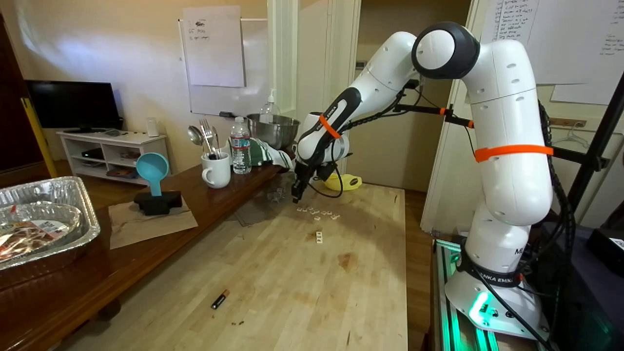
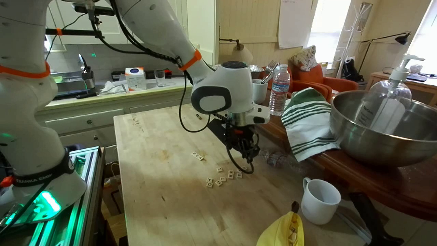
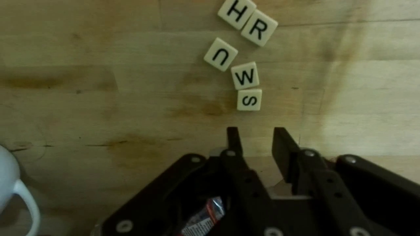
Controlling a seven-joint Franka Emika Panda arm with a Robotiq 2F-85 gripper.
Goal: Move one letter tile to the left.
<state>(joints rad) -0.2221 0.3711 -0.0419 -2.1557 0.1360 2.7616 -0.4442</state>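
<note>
Several pale cream letter tiles lie flat on the wooden table. The wrist view shows an S tile [image 3: 249, 100], a W tile [image 3: 245, 76], a U-like tile [image 3: 220, 54], an R tile [image 3: 259, 28] and an H tile [image 3: 237, 12]. I cannot tell which single tile is meant. A short row of tiles [image 1: 319, 237] lies apart from the loose cluster; it also shows in an exterior view [image 2: 197, 156]. My gripper [image 3: 256, 131] is partly open with nothing between its fingers. It hangs above the table near the cluster, in both exterior views [image 1: 296, 199] [image 2: 251, 160]. The S tile is nearest its fingertips.
A yellow banana-shaped pouch [image 2: 281, 232] and a white mug [image 2: 321, 201] stand on the table. A clear bottle [image 2: 275, 159] lies by the raised brown counter [image 1: 146, 256]. A battery [image 1: 220, 299] lies farther along the table. A metal bowl [image 2: 385, 150] stands on the counter.
</note>
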